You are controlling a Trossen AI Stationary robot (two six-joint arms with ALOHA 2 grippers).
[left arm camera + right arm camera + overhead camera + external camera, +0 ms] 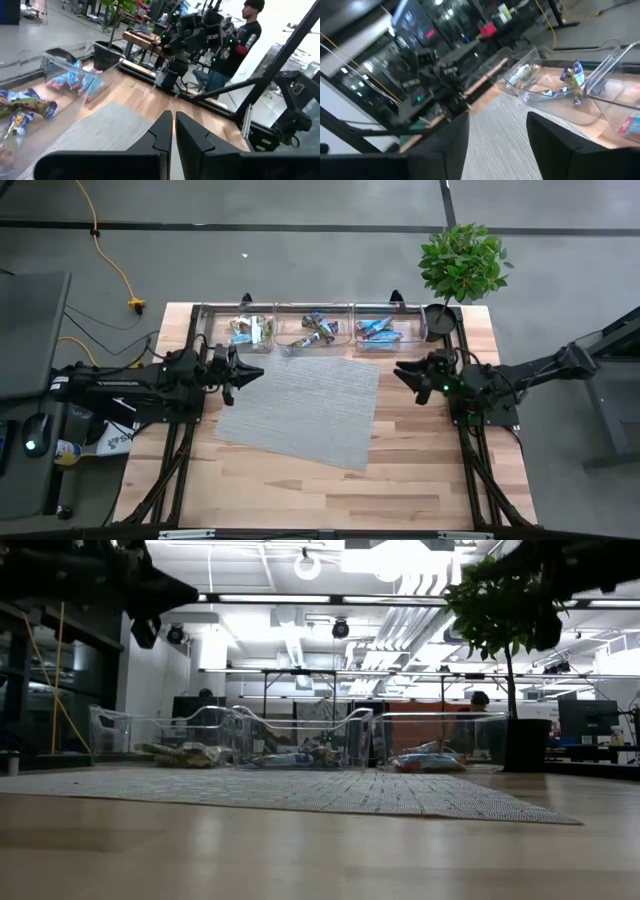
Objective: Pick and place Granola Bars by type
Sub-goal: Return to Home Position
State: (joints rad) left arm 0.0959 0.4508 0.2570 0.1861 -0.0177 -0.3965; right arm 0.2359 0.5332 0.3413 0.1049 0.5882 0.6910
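Observation:
The granola bars lie sorted in three clear bins along the table's far edge: blue and yellow-green ones in the left bin (252, 330), dark silvery ones in the middle bin (318, 330), bright blue ones with pink ends in the right bin (379, 330). My left gripper (258, 372) hovers shut over the grey mat's left edge, empty. My right gripper (400, 370) hovers open beside the mat's right edge, empty. The left wrist view shows the blue bars (75, 79); the right wrist view shows bars in the bins (570, 80).
A grey woven mat (300, 408) covers the table's middle. A potted plant (460, 265) and a dark pot (438, 320) stand at the far right corner. Bare wood lies toward the near edge. A person (240, 45) stands beyond the table's right side.

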